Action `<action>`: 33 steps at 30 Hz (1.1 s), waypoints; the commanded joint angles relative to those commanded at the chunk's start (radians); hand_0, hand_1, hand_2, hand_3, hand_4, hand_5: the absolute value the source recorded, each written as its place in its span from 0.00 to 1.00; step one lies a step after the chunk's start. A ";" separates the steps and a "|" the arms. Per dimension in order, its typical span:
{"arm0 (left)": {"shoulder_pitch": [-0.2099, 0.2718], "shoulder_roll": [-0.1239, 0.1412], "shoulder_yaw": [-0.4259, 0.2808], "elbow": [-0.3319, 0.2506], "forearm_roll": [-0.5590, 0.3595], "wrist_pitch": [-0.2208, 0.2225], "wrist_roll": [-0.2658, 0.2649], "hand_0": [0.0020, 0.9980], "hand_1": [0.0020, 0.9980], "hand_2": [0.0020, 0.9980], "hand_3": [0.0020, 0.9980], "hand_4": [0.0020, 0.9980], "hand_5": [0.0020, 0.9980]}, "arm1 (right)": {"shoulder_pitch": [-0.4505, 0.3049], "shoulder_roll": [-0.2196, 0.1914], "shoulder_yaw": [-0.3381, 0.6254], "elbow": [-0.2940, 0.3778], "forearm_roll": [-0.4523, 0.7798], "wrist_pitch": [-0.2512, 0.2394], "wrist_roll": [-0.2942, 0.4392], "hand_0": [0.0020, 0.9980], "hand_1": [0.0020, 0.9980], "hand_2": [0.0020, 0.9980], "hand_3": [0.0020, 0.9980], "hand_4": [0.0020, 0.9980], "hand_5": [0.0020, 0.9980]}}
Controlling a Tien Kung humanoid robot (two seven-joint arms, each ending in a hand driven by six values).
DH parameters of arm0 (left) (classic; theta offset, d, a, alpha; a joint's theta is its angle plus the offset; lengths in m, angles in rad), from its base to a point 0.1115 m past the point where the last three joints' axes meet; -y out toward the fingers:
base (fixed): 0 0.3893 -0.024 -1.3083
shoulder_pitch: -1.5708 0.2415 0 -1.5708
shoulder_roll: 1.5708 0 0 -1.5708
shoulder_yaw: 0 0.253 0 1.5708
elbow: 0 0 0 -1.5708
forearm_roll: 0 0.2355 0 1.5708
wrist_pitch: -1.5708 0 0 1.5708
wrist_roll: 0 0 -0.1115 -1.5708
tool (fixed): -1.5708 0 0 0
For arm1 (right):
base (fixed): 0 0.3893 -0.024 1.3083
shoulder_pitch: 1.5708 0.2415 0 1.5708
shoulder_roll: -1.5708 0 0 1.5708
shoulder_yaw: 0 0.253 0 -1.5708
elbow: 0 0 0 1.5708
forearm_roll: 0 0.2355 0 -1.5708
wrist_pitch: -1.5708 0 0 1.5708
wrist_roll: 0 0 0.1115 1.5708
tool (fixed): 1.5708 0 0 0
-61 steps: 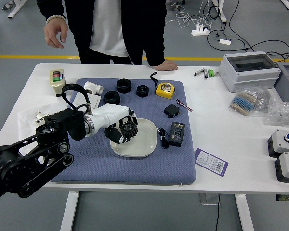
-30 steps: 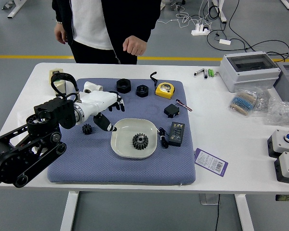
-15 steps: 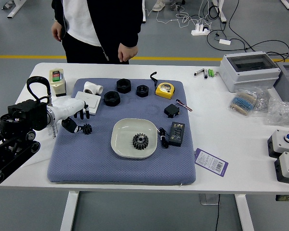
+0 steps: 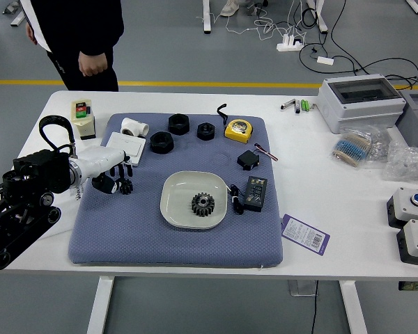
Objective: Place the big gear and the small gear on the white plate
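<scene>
The white plate (image 4: 183,214) lies at the middle of the blue mat, with the big black gear (image 4: 203,204) resting in it. To the left on the mat is the small black gear (image 4: 125,187). My left hand (image 4: 116,182) is right at the small gear, its fingers spread around and over it from the left; no grip on it can be seen. My right hand is out of view.
Behind the plate on the mat (image 4: 174,250) are black nuts (image 4: 161,142), a white pipe fitting (image 4: 134,127) and a yellow tape measure (image 4: 238,130). A black adapter (image 4: 255,193) and cable lie right of the plate. A person stands behind the table, hands off it.
My left hand has moved left, away from the plate, where the big gear now lies, and over to the small gear. The person has shifted left and lifted a hand off the table.
</scene>
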 joint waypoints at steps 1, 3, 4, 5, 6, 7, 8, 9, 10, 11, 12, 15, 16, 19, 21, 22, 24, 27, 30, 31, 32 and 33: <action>0.000 0.001 -0.001 0.000 0.001 -0.001 0.000 0.46 0.56 0.64 0.63 0.63 0.00 | 0.000 0.000 0.000 0.000 0.000 0.000 0.000 0.62 0.63 0.73 0.55 0.76 0.72; -0.001 0.004 -0.006 -0.004 0.005 -0.005 0.002 0.46 0.56 0.64 0.63 0.63 0.00 | 0.000 0.000 -0.001 0.000 0.000 0.000 0.000 0.62 0.63 0.73 0.55 0.76 0.72; -0.001 0.005 -0.007 -0.005 0.006 -0.007 0.003 0.46 0.56 0.64 0.63 0.63 0.00 | 0.000 0.000 -0.001 0.000 0.001 0.000 0.000 0.62 0.63 0.73 0.55 0.76 0.72; -0.001 0.005 -0.009 -0.006 0.007 -0.008 0.003 0.46 0.56 0.64 0.63 0.63 0.00 | 0.000 0.000 -0.002 0.000 0.000 0.000 0.000 0.62 0.63 0.73 0.55 0.76 0.72; -0.001 0.006 -0.011 -0.007 0.008 -0.008 0.002 0.46 0.56 0.64 0.63 0.63 0.00 | 0.000 0.000 -0.002 0.000 0.000 0.000 0.000 0.62 0.63 0.73 0.55 0.76 0.72; -0.002 0.006 -0.012 -0.010 0.010 -0.010 0.002 0.51 0.65 0.71 0.74 0.87 0.01 | 0.000 0.000 -0.004 0.000 0.002 0.000 0.000 0.62 0.63 0.73 0.55 0.76 0.72; -0.002 0.006 -0.013 -0.011 0.010 -0.010 0.001 0.51 0.65 0.71 0.74 0.87 0.01 | 0.000 0.000 -0.004 0.000 0.002 0.000 0.000 0.62 0.63 0.73 0.55 0.76 0.72; -0.002 0.005 -0.013 -0.013 0.010 -0.011 0.001 0.51 0.65 0.71 0.74 0.87 0.01 | 0.000 0.000 -0.006 0.000 0.003 0.000 0.000 0.62 0.63 0.73 0.55 0.76 0.72; -0.003 0.004 -0.012 -0.013 0.010 -0.012 0.000 0.51 0.65 0.71 0.74 0.87 0.01 | 0.000 0.000 -0.008 0.000 0.003 0.000 0.000 0.62 0.63 0.73 0.55 0.76 0.72; -0.003 0.003 -0.011 -0.014 0.010 -0.012 0.000 0.51 0.65 0.71 0.74 0.87 0.01 | 0.000 0.000 -0.009 0.000 0.004 0.000 0.000 0.62 0.63 0.73 0.55 0.76 0.72; -0.004 0.002 -0.010 -0.014 0.009 -0.012 0.000 0.51 0.65 0.71 0.74 0.87 0.01 | 0.000 0.000 -0.010 0.000 0.005 0.000 -0.001 0.62 0.63 0.73 0.55 0.76 0.72; -0.005 -0.008 -0.009 -0.009 0.005 -0.012 0.002 0.54 0.66 0.72 0.77 0.93 0.02 | 0.001 0.000 -0.012 0.001 0.007 0.000 0.000 0.62 0.63 0.73 0.55 0.76 0.72; -0.005 -0.012 -0.010 -0.005 0.004 -0.013 0.003 0.54 0.66 0.72 0.77 0.93 0.02 | 0.001 0.000 -0.012 0.001 0.007 0.000 0.000 0.62 0.63 0.73 0.55 0.76 0.72; -0.006 -0.028 -0.009 0.001 -0.003 -0.022 0.010 0.53 0.66 0.72 0.76 0.90 0.01 | 0.002 -0.001 -0.014 0.001 0.006 0.000 -0.001 0.62 0.63 0.73 0.55 0.76 0.72; -0.008 -0.038 -0.005 0.002 -0.008 -0.024 0.012 0.53 0.66 0.72 0.76 0.90 0.01 | 0.002 -0.001 -0.014 0.002 0.007 0.001 0.000 0.62 0.63 0.73 0.55 0.76 0.72; -0.010 -0.042 -0.003 0.004 -0.009 -0.023 0.013 0.53 0.66 0.72 0.76 0.90 0.01 | 0.002 -0.001 -0.014 0.002 0.006 0.001 0.000 0.62 0.63 0.73 0.55 0.76 0.72; -0.013 -0.048 -0.001 0.009 -0.012 -0.021 0.012 0.53 0.66 0.72 0.76 0.90 0.01 | 0.002 -0.002 -0.013 0.002 0.005 0.001 0.000 0.62 0.63 0.73 0.55 0.76 0.72; -0.020 -0.061 0.004 0.025 -0.015 -0.014 0.007 0.51 0.65 0.71 0.76 0.87 0.00 | 0.003 -0.002 -0.013 0.002 0.004 0.001 0.000 0.62 0.63 0.73 0.55 0.76 0.72; -0.027 -0.071 0.010 0.045 -0.018 -0.007 0.003 0.51 0.65 0.71 0.76 0.87 0.00 | 0.003 -0.003 -0.013 0.003 0.003 0.001 -0.001 0.62 0.63 0.73 0.55 0.76 0.72; -0.028 -0.073 0.011 0.050 -0.018 -0.007 0.003 0.47 0.60 0.63 0.70 0.73 0.00 | 0.003 -0.003 -0.013 0.003 0.003 0.001 -0.001 0.62 0.63 0.73 0.55 0.76 0.72; -0.031 -0.077 0.014 0.059 -0.019 -0.007 0.004 0.47 0.60 0.63 0.70 0.73 0.00 | 0.003 -0.003 -0.013 0.003 0.003 0.001 -0.001 0.62 0.63 0.73 0.55 0.76 0.72; -0.032 -0.078 0.015 0.064 -0.019 -0.007 0.004 0.47 0.60 0.63 0.70 0.73 0.00 | 0.003 -0.003 -0.013 0.003 0.003 0.001 -0.001 0.62 0.63 0.73 0.55 0.76 0.72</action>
